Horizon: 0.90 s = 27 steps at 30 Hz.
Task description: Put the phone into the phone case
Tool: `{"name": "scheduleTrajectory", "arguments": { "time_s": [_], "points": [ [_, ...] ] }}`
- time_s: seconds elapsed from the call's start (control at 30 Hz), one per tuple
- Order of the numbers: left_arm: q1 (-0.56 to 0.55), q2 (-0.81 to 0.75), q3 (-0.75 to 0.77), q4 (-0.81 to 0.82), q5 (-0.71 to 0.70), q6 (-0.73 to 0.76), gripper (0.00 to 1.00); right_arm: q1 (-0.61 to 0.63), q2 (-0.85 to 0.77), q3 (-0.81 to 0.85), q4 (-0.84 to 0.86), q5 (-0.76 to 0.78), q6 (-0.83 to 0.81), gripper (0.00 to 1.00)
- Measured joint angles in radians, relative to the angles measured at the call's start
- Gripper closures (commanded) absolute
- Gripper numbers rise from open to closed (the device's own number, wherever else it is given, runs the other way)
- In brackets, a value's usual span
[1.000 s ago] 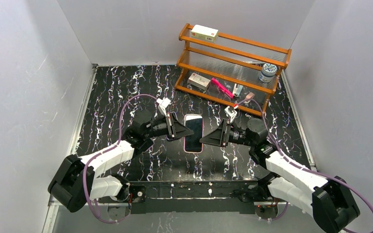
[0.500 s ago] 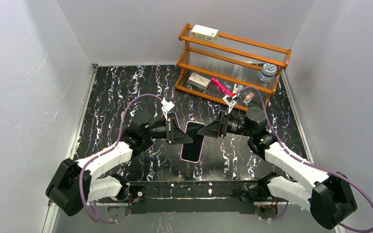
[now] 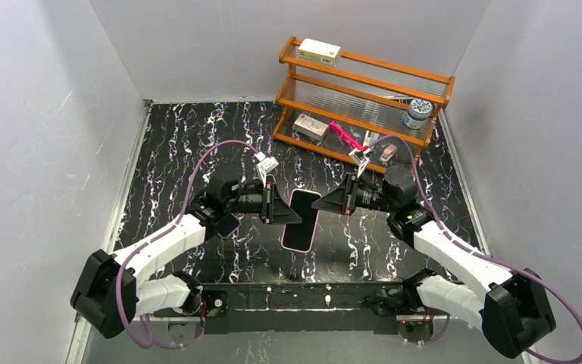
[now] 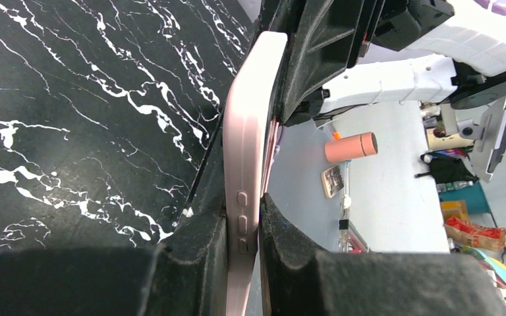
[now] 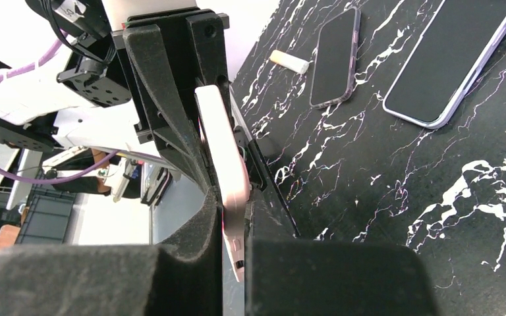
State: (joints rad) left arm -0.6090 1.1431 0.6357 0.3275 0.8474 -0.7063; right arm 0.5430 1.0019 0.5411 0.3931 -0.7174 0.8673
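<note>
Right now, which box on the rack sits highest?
The white-and-yellow box, alone on the top shelf; the grey box lies on a lower shelf.

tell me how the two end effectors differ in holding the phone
The left end effector reaches in from the left and pinches the phone on that long edge; the right end effector reaches in from the right, onto the opposite edge. The right one grips nearer the phone's far end than the left. Both are shut on it.
</note>
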Motion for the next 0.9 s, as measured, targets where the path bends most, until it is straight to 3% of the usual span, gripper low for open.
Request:
{"name": "scheduleTrajectory", "arguments": {
  "time_s": [0.13,0.17,0.37,0.47,0.6,0.7,0.9],
  "points": [
    [-0.003,0.000,0.016,-0.044,0.001,0.039,1.00,0.000,0.000,0.000,-0.006,-0.002,-0.007,0.53],
    [-0.005,0.000,0.015,-0.040,0.003,0.038,1.00,0.000,0.000,0.000,-0.010,0.001,-0.006,0.47],
    [-0.005,-0.003,-0.014,0.027,0.015,-0.024,1.00,0.000,0.006,0.010,0.000,-0.019,0.011,0.42],
    [-0.002,-0.005,-0.024,0.062,0.026,-0.059,1.00,-0.001,0.028,0.011,0.046,-0.036,0.034,0.48],
    [0.003,-0.005,-0.032,0.090,0.037,-0.080,1.00,-0.005,0.060,0.011,0.090,-0.042,0.053,0.83],
    [0.005,-0.009,-0.030,0.050,0.019,-0.053,1.00,-0.011,0.074,0.011,0.093,-0.045,0.066,0.99],
    [0.005,0.000,0.006,-0.059,-0.029,0.016,1.00,-0.007,0.071,0.011,0.051,0.004,0.053,0.99]
  ]
}}
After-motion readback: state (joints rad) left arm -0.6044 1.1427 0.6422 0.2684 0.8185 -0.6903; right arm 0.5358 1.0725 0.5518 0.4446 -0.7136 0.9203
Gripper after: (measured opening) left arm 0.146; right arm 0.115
